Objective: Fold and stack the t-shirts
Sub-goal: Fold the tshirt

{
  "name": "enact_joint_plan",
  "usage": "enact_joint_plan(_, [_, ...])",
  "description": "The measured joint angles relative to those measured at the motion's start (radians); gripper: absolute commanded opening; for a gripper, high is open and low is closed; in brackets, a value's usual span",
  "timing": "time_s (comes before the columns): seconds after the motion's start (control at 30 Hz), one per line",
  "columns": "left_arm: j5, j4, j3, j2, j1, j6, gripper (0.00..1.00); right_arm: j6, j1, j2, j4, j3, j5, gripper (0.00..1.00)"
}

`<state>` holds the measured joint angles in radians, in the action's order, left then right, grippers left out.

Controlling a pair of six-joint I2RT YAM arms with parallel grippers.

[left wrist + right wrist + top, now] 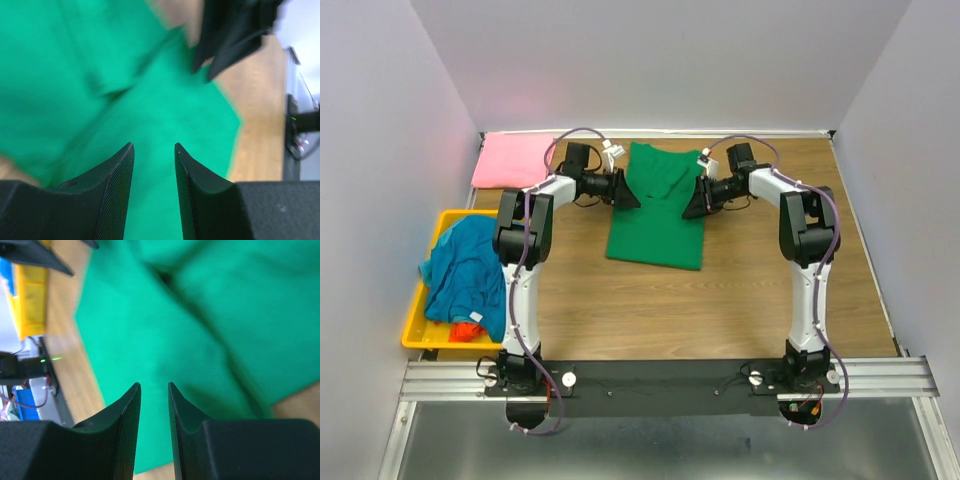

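The bright green t-shirt (656, 222) lies partly folded on the table's middle, its upper part bunched. The left gripper (628, 192) hovers at the shirt's left edge, and the right gripper (695, 203) at its right edge, the two facing each other. In the left wrist view the gripper (154, 146) is open, with only green cloth (150, 95) behind the gap. The right wrist view shows the same: an open gripper (154, 385) over green cloth (200, 325). A pink t-shirt (510, 160) lies folded at the back left. A teal-blue t-shirt (470, 268) and an orange-red one (470, 330) sit in the bin.
A yellow plastic bin (420, 335) stands at the table's left edge. White walls close in the back and sides. Bare wood (670, 310) stretches in front of the green shirt. The black rail (660, 380) with the arm bases runs along the near edge.
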<state>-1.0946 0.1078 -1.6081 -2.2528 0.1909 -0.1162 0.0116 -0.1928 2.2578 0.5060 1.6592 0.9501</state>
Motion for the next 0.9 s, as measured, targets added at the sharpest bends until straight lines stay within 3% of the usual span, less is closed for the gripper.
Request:
enact_joint_plan(0.23, [0.006,-0.027,-0.017,-0.103,-0.047,-0.056,0.46,-0.016,0.038,0.076,0.015,0.050,-0.022,0.36])
enact_joint_plan(0.33, [0.008,-0.024,-0.021,-0.105,-0.051,-0.049,0.49,-0.039,0.048,0.076,0.016,0.069,-0.052,0.43])
enact_joint_plan(0.43, [0.008,-0.008,-0.008,-0.086,-0.051,-0.014,0.53,-0.072,0.048,0.058,0.023,0.073,-0.078,0.57])
enact_joint_plan(0.57, [0.037,0.164,0.030,0.054,-0.055,0.204,0.58,-0.146,0.048,-0.057,0.037,0.033,-0.129,0.74])
enact_joint_plan(0.7, [0.093,0.314,0.084,0.282,-0.059,0.498,0.64,-0.264,0.018,-0.310,0.056,-0.107,-0.211,0.76])
enact_joint_plan(0.9, [0.195,0.397,0.332,0.610,-0.058,0.954,0.64,-0.484,-0.184,-0.617,0.044,-0.337,-0.351,0.75])
